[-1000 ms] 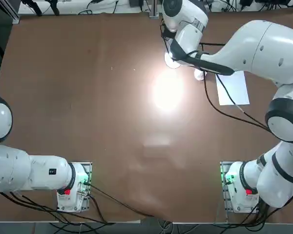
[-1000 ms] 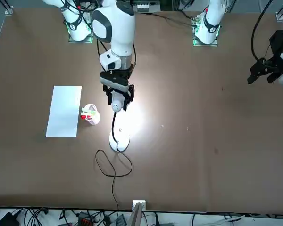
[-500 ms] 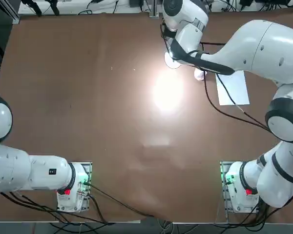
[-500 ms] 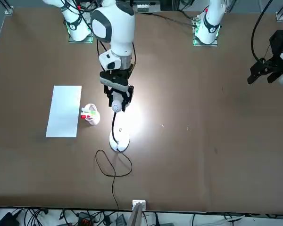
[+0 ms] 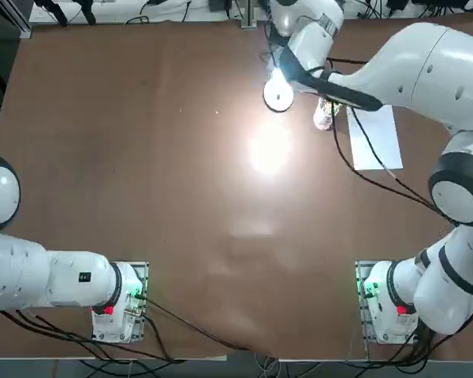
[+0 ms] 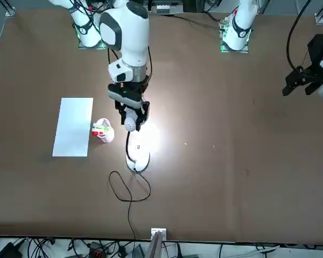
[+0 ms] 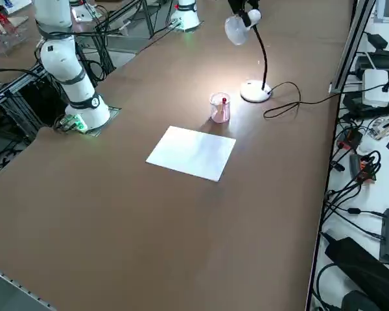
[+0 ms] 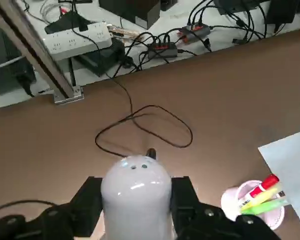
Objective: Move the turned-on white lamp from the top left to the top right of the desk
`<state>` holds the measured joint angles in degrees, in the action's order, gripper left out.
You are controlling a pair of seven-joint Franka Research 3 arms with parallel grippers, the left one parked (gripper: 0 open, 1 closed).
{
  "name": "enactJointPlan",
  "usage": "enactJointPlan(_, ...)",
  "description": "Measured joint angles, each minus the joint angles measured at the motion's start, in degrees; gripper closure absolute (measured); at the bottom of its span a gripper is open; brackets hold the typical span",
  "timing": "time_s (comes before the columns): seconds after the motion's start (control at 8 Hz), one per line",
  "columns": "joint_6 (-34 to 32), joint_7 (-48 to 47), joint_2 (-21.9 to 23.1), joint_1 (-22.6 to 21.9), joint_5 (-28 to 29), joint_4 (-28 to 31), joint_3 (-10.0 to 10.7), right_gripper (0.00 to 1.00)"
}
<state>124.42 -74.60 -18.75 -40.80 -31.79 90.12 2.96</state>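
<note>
- Brown, matte desk (image 5: 165, 197) stretching wide across the room, and a bright patch of light shining off its surface near the lamp!
- Here's the white lamp (image 7: 255, 91), at the far side of the desk, just right of the middle from the robot's side, its neck rising from the round base (image 6: 138, 160).
- And the right gripper (image 8: 136, 204) has it! Black fingers pinch the white lamp head (image 8: 136, 187), one on each side.
- Whether the base bears its full weight on the desk, I cannot tell.
- Over to the cord (image 6: 131, 201), black and thin, looping across the brown surface and running to the far edge beside a metal bracket (image 6: 158, 233).
- Next along, to the lamp's right, stands the small clear cup (image 7: 220, 109), pens (image 8: 264, 192) in it: red, yellow and green caught by the wrist view.
- Just beyond the cup, further right, lies the white paper sheet (image 7: 192, 153), flat on the desk.
- Behind the far edge, a white power strip (image 8: 79, 41) sits among black cables (image 8: 157, 46).
</note>
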Motion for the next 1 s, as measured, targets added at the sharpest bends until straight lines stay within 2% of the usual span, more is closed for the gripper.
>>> enactJointPlan(0.5, 0.08, 0.19, 0.19, 13.99, 3.54, -7.61, 0.40, 0.26)
enactJointPlan(0.75, 0.19, 2.01, 0.39, 21.49, 3.52, -8.57, 0.62, 0.26)
enactJointPlan(1.0, -0.28, 4.16, 0.39, 26.78, 2.50, -8.56, 0.90, 0.26)
